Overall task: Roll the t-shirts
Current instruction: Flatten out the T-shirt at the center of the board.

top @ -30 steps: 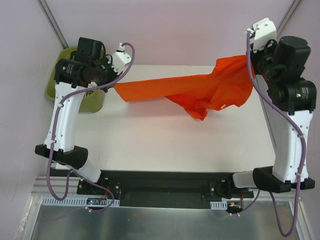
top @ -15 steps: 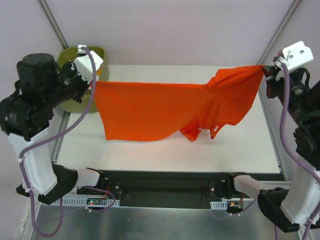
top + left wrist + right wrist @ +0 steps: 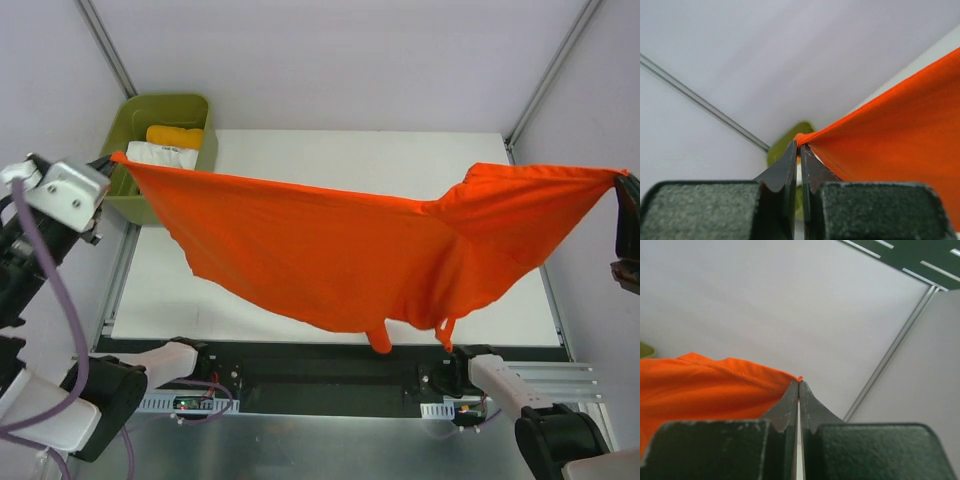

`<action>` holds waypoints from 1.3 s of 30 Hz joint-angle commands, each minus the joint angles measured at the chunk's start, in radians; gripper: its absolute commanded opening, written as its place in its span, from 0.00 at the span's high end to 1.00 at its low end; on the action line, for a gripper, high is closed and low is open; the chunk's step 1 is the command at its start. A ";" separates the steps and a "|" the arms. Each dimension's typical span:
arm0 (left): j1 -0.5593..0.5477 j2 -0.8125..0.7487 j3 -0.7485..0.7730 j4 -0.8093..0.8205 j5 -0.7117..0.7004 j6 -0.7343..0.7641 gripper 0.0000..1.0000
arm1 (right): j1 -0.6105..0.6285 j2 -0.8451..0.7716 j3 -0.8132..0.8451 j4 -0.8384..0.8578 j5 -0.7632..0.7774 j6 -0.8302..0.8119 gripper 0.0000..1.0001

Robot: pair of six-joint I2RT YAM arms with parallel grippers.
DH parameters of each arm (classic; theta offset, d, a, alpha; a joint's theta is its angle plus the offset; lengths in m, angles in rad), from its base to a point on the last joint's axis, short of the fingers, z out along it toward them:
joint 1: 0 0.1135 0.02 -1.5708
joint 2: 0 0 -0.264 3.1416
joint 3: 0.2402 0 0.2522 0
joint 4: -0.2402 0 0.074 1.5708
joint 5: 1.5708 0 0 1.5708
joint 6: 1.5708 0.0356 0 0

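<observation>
The red-orange t-shirt (image 3: 350, 250) hangs spread wide in the air above the white table (image 3: 330, 150), stretched between both arms. My left gripper (image 3: 116, 158) is shut on its left corner; in the left wrist view the cloth (image 3: 900, 130) is pinched at the tips (image 3: 800, 145). My right gripper (image 3: 620, 178) is shut on its right corner; in the right wrist view the hem (image 3: 715, 385) ends at the tips (image 3: 799, 382). A sleeve and lower edge droop over the table's near edge (image 3: 380, 340). A white shirt (image 3: 160, 155) and a yellow-orange shirt (image 3: 174, 136) lie rolled in the bin.
A green bin (image 3: 190, 105) stands at the table's far left corner, partly behind the stretched cloth. Cage posts (image 3: 105, 45) run up at the back left and back right (image 3: 550, 70). The black base rail (image 3: 330, 375) lies along the near edge.
Both arms have swung outward and toward the near side, lifting the red-orange shirt higher above the table and pulling it from a bunched strip into a wide taut sheet.
</observation>
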 commanded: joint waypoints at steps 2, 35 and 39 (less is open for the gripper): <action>0.054 -0.071 -0.050 0.257 0.028 0.065 1.00 | -0.053 -0.010 0.040 0.206 -0.026 0.026 0.99; 0.126 1.199 -0.187 0.470 0.113 0.194 1.00 | -0.095 1.176 -0.355 0.513 0.147 -0.270 0.99; 0.125 1.265 -0.157 0.547 0.056 0.188 1.00 | -0.092 1.373 -0.134 0.544 0.295 -0.244 0.99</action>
